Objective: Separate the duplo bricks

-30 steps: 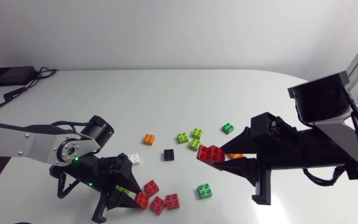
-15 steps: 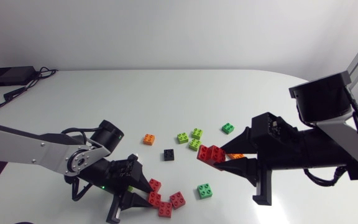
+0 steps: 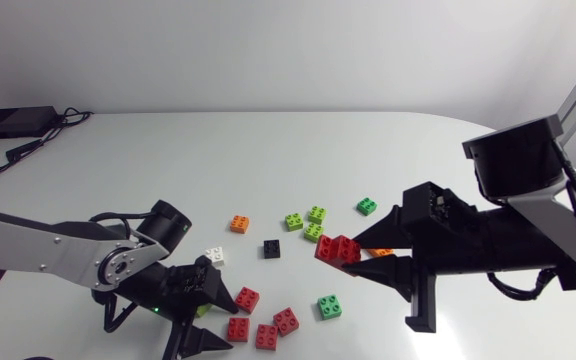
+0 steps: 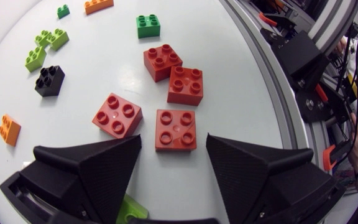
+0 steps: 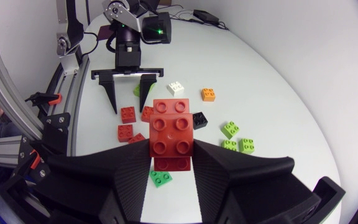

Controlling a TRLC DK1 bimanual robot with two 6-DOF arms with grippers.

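The left claw [image 3: 226,326] sits open near the surface's [image 3: 268,150] front edge. One red brick [image 4: 176,130] lies between its fingertips, touching neither, with three red bricks [image 4: 182,84] just ahead. White [image 3: 215,256], orange [image 3: 239,224], black [image 3: 271,249], lime [image 3: 294,221] and green [image 3: 329,307] bricks lie scattered mid-surface. The right claw [image 5: 171,158] grips a red stack [image 5: 171,127].
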